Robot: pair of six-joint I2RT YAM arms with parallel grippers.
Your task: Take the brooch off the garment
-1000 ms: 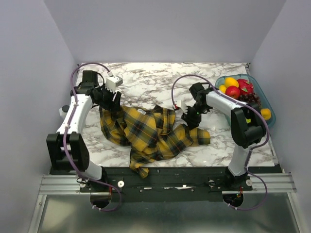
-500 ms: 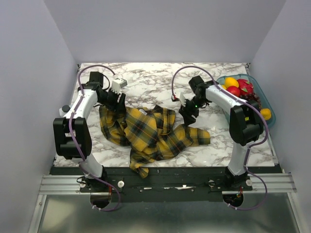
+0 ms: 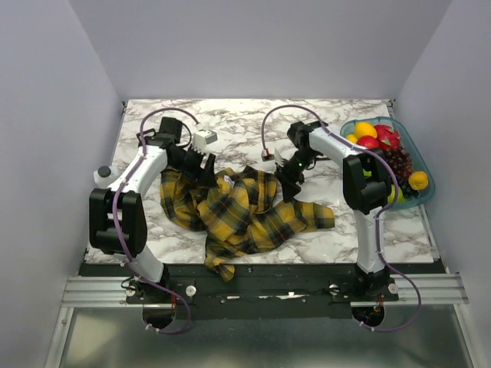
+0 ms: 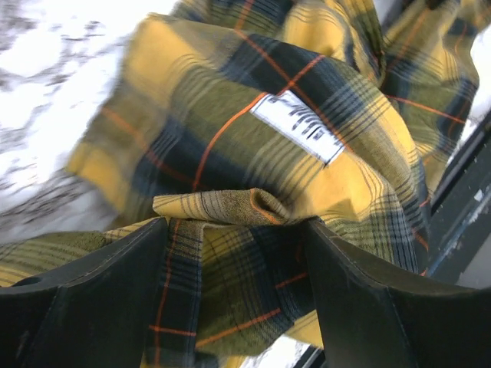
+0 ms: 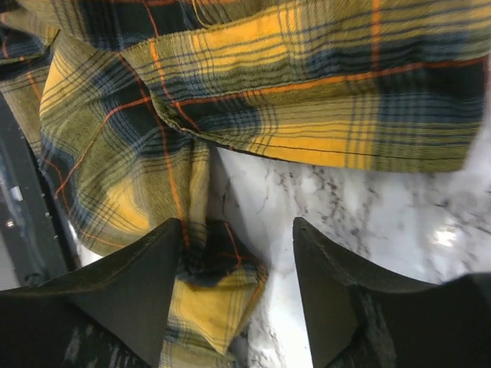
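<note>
The step in hand seemed to be opening out the garment [image 3: 245, 211], crumpled at the near middle of the counter [image 3: 253, 126]. This was best done by drawing its edges apart gently so that no fold stayed closed. The brooch showed in no view and was probably buried in the folds between the arms. Further back, the left jaws stood spread astride a loose ridge of cloth [image 4: 222, 207] by the white label [image 4: 299, 126]. The right jaws stood spread over the shirt's edge and bare counter.

Robot lab cell: plain grey walls [image 3: 253, 54], marble-print table [image 3: 238, 126], aluminium mounting rail [image 3: 84, 290].
</note>
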